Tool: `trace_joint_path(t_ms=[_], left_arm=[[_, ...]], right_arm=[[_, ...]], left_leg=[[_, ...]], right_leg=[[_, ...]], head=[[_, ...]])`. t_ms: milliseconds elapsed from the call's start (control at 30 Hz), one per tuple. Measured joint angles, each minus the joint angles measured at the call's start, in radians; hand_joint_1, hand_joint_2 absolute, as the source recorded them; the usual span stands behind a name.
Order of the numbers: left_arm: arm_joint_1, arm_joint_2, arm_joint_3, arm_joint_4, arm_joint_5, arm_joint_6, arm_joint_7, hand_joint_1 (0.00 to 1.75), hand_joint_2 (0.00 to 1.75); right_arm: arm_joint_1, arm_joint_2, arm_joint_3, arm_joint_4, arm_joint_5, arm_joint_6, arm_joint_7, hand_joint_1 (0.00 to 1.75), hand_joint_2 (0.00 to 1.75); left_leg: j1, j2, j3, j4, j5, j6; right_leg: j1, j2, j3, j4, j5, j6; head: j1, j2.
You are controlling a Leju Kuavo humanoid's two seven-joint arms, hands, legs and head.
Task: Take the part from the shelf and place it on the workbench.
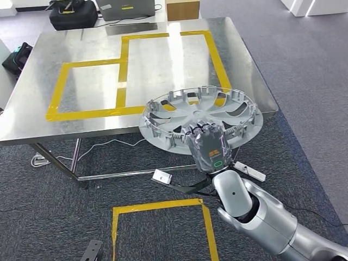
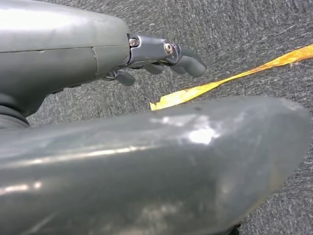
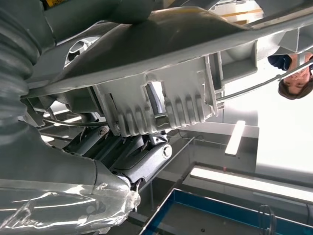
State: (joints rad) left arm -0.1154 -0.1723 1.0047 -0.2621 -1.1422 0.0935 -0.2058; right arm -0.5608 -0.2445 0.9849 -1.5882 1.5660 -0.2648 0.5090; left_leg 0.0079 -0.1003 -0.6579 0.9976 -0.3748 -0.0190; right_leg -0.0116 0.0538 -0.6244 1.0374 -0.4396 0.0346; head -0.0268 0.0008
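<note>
Your right hand grips the near rim of the part, a grey wheel cover carried inner side up. In the right wrist view the fingers are curled under the ribbed edge of the part. From the head view the cover hangs roughly level, its far half over the near right corner of the bench and its near half out over the carpet. I can't tell whether it touches the steel yet.

Your left hand hangs by the robot's side over the carpet, fingers loosely curled and holding nothing.

The step in hand looks like the set-down. Since you hold only one edge, keep the wrist level so the free side doesn't dip and catch the bench edge. Carry the cover further in until its whole disc is over steel, ideally inside the yellow tape outline, before lowering. Let go only once the rim sits flat, or it may tip off the edge.
</note>
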Motion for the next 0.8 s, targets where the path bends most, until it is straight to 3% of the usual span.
trace_joint_path(t_ms=[600, 667, 733, 800], left_arm=[[0.000, 0.006, 0.011, 0.000, -0.001, 0.001, 0.004, 0.00, 0.00], [-0.001, 0.008, 0.012, 0.000, -0.002, 0.003, 0.004, 0.00, 0.00], [-0.001, 0.009, 0.012, 0.000, -0.003, 0.005, 0.003, 0.00, 0.00], [-0.001, 0.009, 0.012, 0.000, -0.002, 0.008, 0.002, 0.00, 0.00]], right_arm=[[0.000, 0.000, -0.012, 0.002, 0.000, 0.005, -0.046, 1.75, 1.75], [0.002, 0.001, -0.016, 0.002, 0.000, 0.006, -0.052, 1.75, 1.75], [0.006, 0.002, -0.023, 0.002, 0.000, 0.006, -0.055, 1.75, 1.75], [0.007, 0.003, -0.027, 0.001, 0.000, 0.007, -0.058, 1.75, 1.75]], left_leg=[[0.000, 0.000, 0.000, 0.001, 0.000, 0.001], [-0.003, 0.000, 0.001, -0.003, -0.004, 0.013], [-0.004, 0.002, 0.015, -0.023, -0.009, 0.034], [0.001, 0.007, 0.037, -0.043, -0.008, 0.044]], right_leg=[[-0.001, 0.000, 0.001, -0.001, 0.000, 0.000], [-0.003, 0.000, 0.004, -0.003, 0.007, 0.008], [-0.004, -0.003, 0.007, -0.003, 0.018, 0.021], [-0.001, -0.017, -0.004, 0.023, 0.000, 0.029]], head=[[0.000, 0.000], [0.000, 0.000], [-0.001, 0.000], [0.005, 0.000]])
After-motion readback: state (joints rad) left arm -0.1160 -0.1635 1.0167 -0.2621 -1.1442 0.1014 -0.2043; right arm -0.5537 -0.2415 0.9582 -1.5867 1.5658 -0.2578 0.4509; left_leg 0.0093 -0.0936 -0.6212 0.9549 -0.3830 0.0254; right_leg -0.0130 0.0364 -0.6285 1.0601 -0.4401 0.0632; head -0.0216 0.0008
